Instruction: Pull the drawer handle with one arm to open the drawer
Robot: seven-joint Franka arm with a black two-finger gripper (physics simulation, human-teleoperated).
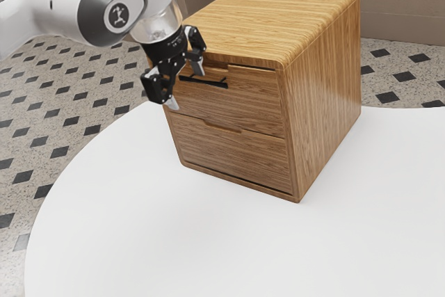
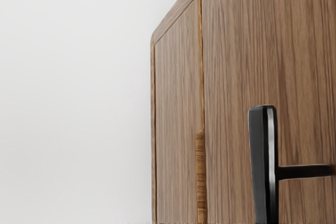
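**Claw spread at the handle's end, upper drawer yet to be drawn**

Underneath everything, a round white table (image 1: 208,241). On it, toward the exterior view's right, a wooden two-drawer cabinet (image 1: 320,67). Blocky, and probably heavy enough to stay put under a gentle pull, though a jerk might drag it across the smooth top.

In the cabinet's front, the upper drawer (image 1: 257,102), above the lower drawer (image 1: 236,151). Appears shut or very nearly so, its face about level with the one below. Likely to slide along one straight line only, outward from the face. Best pulled square to the front, never sideways or upward.

Across that upper front, a slim black handle (image 1: 208,81). A rigid bar, held off the wood on a short stem (image 2: 307,171), seen close in the wrist view. Hard and smooth, probably a little slippery, with no give and nothing fragile. Best taken around the bar, one finger above and one below, nearer the middle than the tip so the grip does not slide off the end.

At the bar's end nearer the exterior view's left, the black gripper (image 1: 186,87). Fingers spread apart, one above the bar's line and one below, clamped on nothing. Cannot tell whether either finger touches the bar. Judged as the grasping step: closing first, pulling after.
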